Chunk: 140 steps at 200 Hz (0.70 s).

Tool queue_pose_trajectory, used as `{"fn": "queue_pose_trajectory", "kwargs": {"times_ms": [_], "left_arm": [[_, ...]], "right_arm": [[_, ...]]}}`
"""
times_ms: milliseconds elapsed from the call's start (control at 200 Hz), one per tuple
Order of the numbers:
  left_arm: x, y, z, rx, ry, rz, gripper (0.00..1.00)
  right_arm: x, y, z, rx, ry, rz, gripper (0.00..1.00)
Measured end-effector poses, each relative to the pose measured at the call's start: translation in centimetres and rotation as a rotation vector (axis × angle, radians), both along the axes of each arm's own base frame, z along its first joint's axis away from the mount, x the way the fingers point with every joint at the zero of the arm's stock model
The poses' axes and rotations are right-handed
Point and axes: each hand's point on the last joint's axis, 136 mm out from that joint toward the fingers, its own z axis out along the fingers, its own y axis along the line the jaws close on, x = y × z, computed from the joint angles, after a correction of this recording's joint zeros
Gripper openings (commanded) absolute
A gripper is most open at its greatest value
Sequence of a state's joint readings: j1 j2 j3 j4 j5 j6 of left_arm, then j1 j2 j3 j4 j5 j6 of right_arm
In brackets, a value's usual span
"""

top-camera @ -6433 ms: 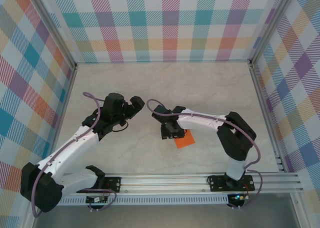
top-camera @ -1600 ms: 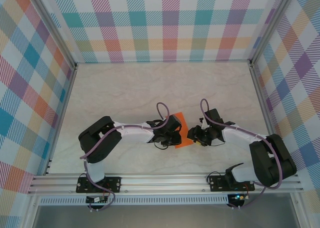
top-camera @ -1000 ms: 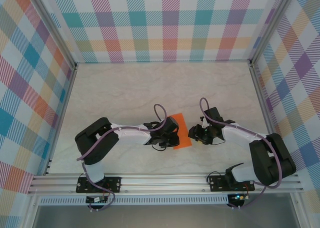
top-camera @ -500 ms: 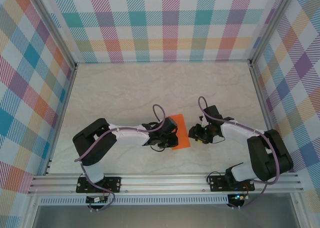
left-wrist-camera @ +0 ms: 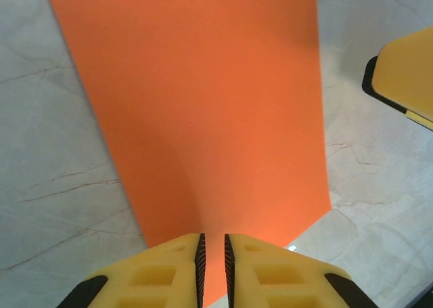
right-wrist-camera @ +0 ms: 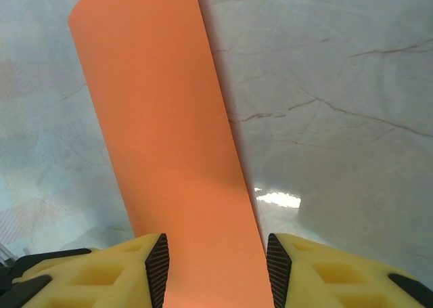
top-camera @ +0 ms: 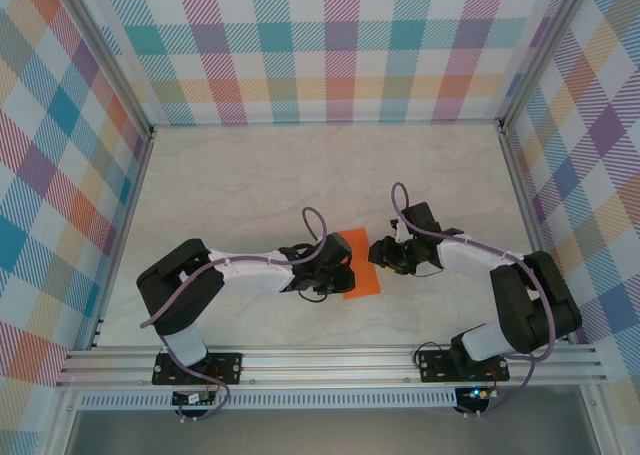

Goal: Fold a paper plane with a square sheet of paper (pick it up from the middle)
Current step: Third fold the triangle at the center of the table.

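Brought both arms in onto the square sheet of paper from poses well off it in the earliest overhead view; carried it slightly farther from the bases over the last second.

Now showing as an orange oblong on the desk, near the middle, between the two arms. At its left edge with the left end effector, fingers slightly open over the paper, a faint ridge running up from the fingertips. Straddling the opposite end with the right end effector, fingers spread, paper passing between the pads; cannot tell whether touching.

Probably setting up the next crease. Close the left fingers firmly as an anchor. Close the right side only once square over the edge. Move both together to avoid skewing or tearing. Line up edges before pressing down.
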State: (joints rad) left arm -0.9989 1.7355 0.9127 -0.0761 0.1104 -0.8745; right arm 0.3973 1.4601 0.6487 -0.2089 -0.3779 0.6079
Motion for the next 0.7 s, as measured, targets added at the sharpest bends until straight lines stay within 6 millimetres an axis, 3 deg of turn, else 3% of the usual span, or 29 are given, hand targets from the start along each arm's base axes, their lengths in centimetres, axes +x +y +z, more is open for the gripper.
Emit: {"fn": "queue_pose_trajectory", "kwargs": {"times_ms": [185,700], "left_arm": [[-0.2,0.6,-1.1,0.031,0.01,0.005,0.17],[-0.1,0.7,-1.2,0.031,0.004,0.008,0.16]], "right_arm": [[-0.1,0.3,-0.2,0.012,0.012,0.009,0.46],[-0.3,0.7,-0.7,0.035,0.032,0.023,0.47]]}}
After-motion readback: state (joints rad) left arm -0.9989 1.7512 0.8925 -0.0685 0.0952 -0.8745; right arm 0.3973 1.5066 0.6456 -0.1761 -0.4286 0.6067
